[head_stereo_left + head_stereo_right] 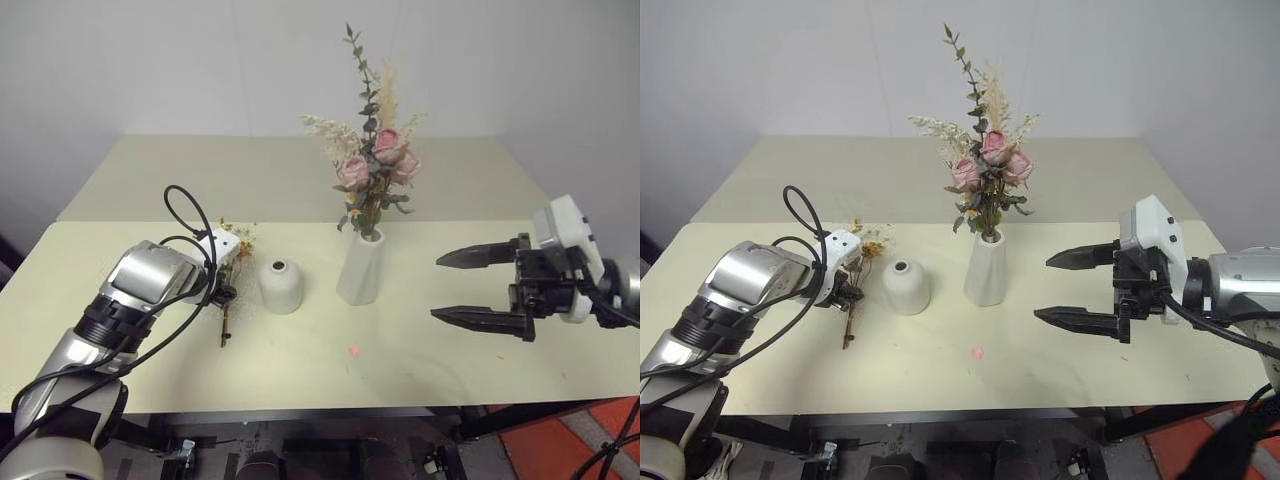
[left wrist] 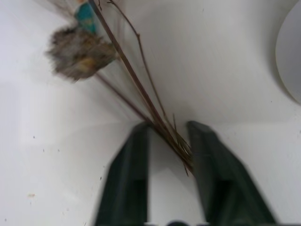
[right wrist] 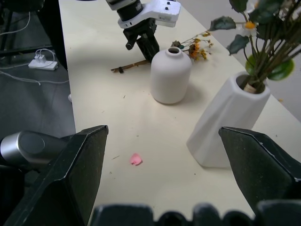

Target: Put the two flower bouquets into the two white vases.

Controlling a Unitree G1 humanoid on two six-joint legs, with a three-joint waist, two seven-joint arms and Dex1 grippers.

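Observation:
The pink rose bouquet [image 1: 380,160] stands upright in the tall white vase [image 1: 360,265] at mid-table. Left of it sits the short round white vase [image 1: 281,285], its top hole empty. The thin yellow-orange sprig [image 1: 240,235] lies flat on the table left of the short vase. My left gripper [image 1: 225,295] points down onto its stems; in the left wrist view the black fingers [image 2: 127,174] are still closing around the brown stems [image 2: 141,89]. My right gripper [image 1: 435,288] hovers wide open right of the tall vase, holding nothing.
A small pink petal [image 1: 353,351] lies on the cream table [image 1: 480,380] in front of the tall vase. A black cable [image 1: 185,215] loops above my left wrist. Floor with cables shows past the table's left edge in the right wrist view.

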